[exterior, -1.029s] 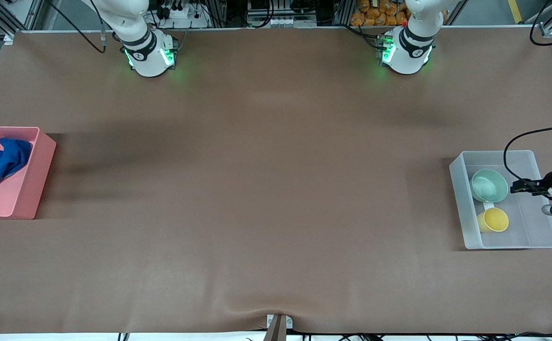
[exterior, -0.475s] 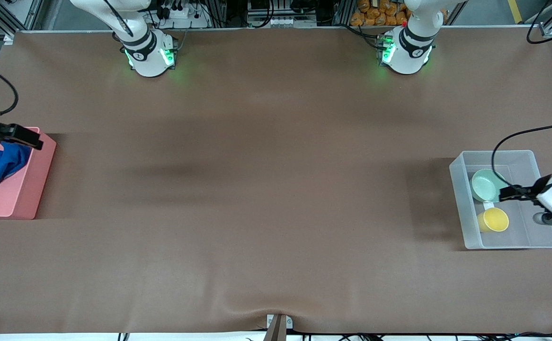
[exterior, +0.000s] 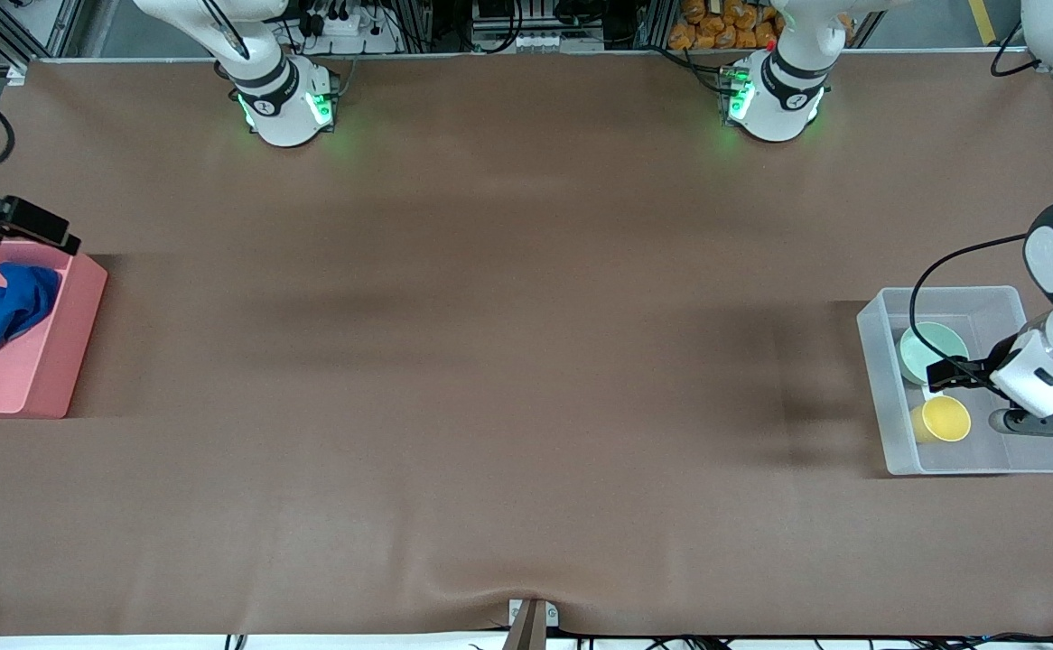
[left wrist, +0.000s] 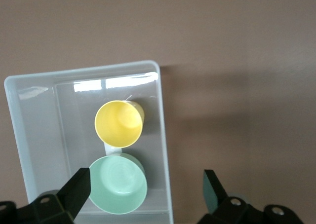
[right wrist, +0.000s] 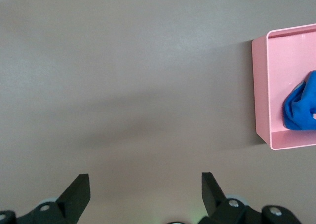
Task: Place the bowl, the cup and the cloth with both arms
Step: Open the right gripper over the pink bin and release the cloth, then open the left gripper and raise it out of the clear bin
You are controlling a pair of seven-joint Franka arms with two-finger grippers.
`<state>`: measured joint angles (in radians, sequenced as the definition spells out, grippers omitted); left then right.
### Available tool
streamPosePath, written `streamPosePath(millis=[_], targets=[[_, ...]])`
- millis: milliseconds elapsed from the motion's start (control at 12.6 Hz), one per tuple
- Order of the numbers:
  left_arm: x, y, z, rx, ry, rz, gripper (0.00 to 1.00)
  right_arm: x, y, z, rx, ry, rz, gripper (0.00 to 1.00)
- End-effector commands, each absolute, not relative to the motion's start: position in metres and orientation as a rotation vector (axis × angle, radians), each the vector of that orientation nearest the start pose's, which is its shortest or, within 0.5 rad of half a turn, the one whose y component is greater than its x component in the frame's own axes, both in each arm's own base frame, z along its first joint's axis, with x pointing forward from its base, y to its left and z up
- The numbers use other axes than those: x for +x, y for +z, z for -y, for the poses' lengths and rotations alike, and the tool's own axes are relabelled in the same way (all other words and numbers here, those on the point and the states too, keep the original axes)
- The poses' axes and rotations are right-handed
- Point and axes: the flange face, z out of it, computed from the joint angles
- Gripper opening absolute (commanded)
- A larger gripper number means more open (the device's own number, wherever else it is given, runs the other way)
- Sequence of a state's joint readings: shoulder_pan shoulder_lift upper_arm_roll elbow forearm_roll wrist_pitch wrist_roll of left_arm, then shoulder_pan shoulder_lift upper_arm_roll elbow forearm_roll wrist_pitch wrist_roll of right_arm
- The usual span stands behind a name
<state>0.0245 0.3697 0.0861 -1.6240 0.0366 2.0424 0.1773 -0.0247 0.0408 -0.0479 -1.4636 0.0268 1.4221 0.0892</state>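
While both arms are hanging clear of their bins with nothing in hand, the stock is standing as follows, every place reckoned from the clear plastic bin (exterior: 879,388).

Bowl (exterior: 922,348): pale mint green, upright in the clear plastic bin, at the part farther from the front camera.

Cup (exterior: 945,419): yellow, upright in the same bin, just beside the bowl and nearer the front camera. A small white piece between them is too small to name.

Cloth (exterior: 7,302): bright blue, bunched, lying in the pink bin (exterior: 30,384), well apart from the clear plastic bin at the right arm's end of the table (exterior: 526,361).

Left tool (left wrist: 147,184): jaws wide, holding nothing, hovering over the clear plastic bin with the bowl under one finger and the bin wall between the two.

Right tool (right wrist: 145,189): jaws wide, holding nothing, over bare table just beside the pink bin. Only a dark part of this arm is showing at the edge of the front view.

Step in hand, as judged: all three things are sitting in bins, so the placing is looking done and the arms are probably clearing away. To do that well, each tool wants to be rising straight up until well above its bin's rim before swinging toward its base. The left one is needing most care, since a low sideways sweep could be catching the wall of the clear plastic bin and tipping the bowl or cup.
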Motion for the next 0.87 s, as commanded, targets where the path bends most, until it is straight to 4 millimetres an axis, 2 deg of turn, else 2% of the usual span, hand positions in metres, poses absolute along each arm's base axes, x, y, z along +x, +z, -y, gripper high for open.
streamPosePath(millis=[0,317,792], targets=[[0.651,0.444,-0.050,-3.090,-0.045,-0.084,1.00,0.528,0.650,0.041,-3.095,0.137,-0.190,1.00],[0.634,0.490,-0.040,-3.097,-0.072,-0.074,1.00,0.530,0.645,0.042,-3.150,0.160,-0.180,1.00],[0.583,0.571,-0.041,-3.119,-0.082,-0.068,1.00,0.529,0.644,0.049,-3.151,0.168,-0.203,1.00]])
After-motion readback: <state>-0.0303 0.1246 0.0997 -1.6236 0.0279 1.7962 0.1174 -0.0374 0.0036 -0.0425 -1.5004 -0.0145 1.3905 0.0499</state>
